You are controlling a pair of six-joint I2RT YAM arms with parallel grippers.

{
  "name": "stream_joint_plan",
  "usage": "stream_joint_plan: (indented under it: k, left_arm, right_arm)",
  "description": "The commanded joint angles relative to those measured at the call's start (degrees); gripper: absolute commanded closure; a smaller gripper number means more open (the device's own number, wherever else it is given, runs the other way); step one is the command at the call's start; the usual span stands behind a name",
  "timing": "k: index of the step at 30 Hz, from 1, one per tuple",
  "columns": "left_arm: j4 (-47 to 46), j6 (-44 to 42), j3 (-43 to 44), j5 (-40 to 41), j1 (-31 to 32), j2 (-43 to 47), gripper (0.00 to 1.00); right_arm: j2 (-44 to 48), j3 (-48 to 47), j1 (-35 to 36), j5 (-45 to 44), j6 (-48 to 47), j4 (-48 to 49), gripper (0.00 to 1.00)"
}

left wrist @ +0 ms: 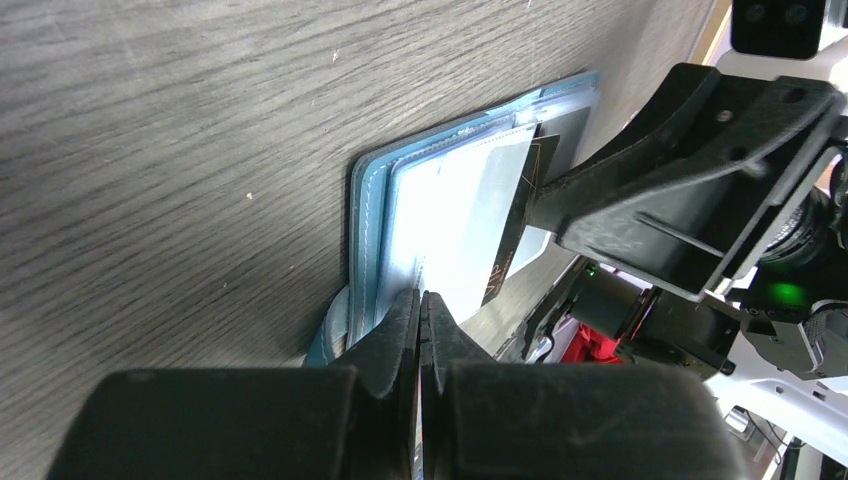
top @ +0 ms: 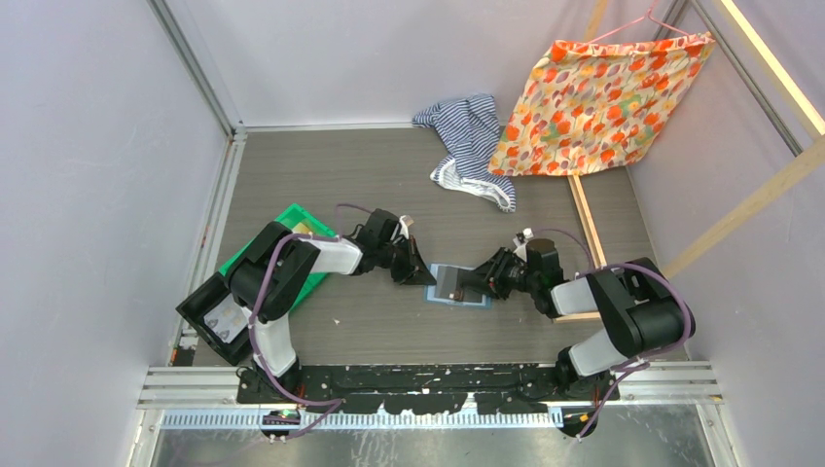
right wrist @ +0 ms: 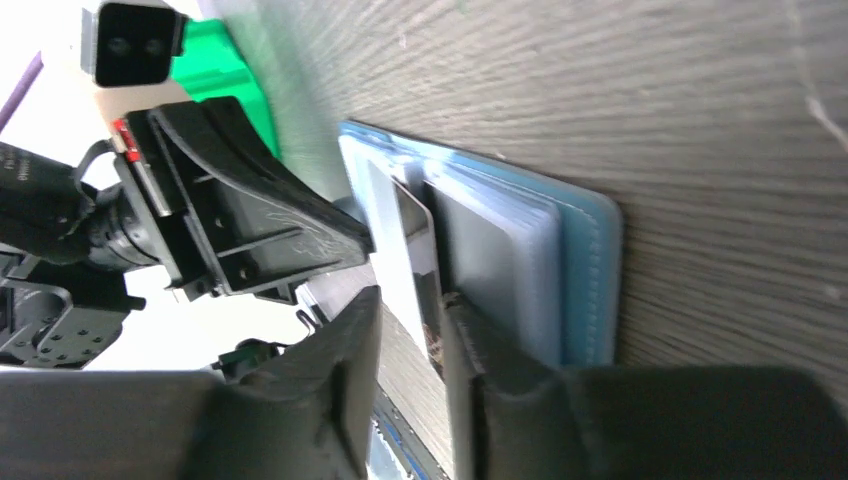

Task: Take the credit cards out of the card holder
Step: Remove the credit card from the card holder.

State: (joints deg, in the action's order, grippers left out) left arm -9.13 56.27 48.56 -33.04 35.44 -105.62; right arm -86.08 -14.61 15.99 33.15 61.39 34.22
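- Lying open on the grey wood-grain table, the slate-blue card holder sits between the two arms, its clear sleeves facing up.
- The left gripper has its fingers pressed together, tips on the holder's near edge.
- The right gripper has its fingers open around a dark credit card. The card stands tilted, partly out of its sleeve.
- Fine orange lines show on the card face; any print is too small to read.
- A green bin sits behind the left arm.
- A striped cloth is heaped at the back of the table, with an orange floral cloth on a pink hanger beside it.
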Motion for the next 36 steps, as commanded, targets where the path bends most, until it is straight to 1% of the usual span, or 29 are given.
stream_joint_plan:
  k: [1,2,6,13,18,23,26,28,32,36]
  left_arm:
    - [4.62,-2.87,0.91,2.9,-0.6,-0.76,1.0]
    - [4.72,-2.92,1.0,2.91,-0.57,-0.81,0.99]
    - [4.74,-3.01,1.1,2.98,-0.59,-1.05,0.99]
    - [4.69,-3.03,1.28,2.8,-0.56,-1.33,0.99]
    - [4.7,-3.1,1.34,2.78,-0.59,-1.43,1.0]
    - [4.88,-3.26,1.45,2.8,-0.55,-1.13,0.99]
    - [4.91,-3.27,1.54,2.76,-0.6,-0.99,0.99]
    - [4.91,-3.35,1.62,2.72,-0.6,-0.99,0.99]
    - [4.84,-3.36,1.64,2.71,-0.55,-0.82,0.99]
    - [5.2,-3.52,1.63,2.94,-0.55,-0.55,0.99]
  right_arm:
    - [-2.63,1.08,-0.41,2.28,1.25,8.33,0.59]
    - [-3.21,1.15,-0.38,2.63,1.71,9.45,0.54]
    - [-5.02,1.2,-0.41,2.98,2.32,11.6,0.46]
    - [-7.61,2.34,-0.35,2.0,3.13,14.09,0.4]
    - [-4.82,2.76,-0.37,-1.69,1.11,7.73,0.38]
    - [4.54,0.77,-0.43,-6.83,-4.95,-7.78,0.35]
    - [7.71,-0.49,-0.38,-7.2,-7.66,-13.86,0.34]
    - [8.08,-0.59,-0.42,-6.42,-8.24,-14.77,0.33]
    - [7.05,-0.42,-0.42,-3.58,-8.21,-12.8,0.33]
    - [7.83,-0.84,0.1,-2.48,-8.43,-13.0,0.33]
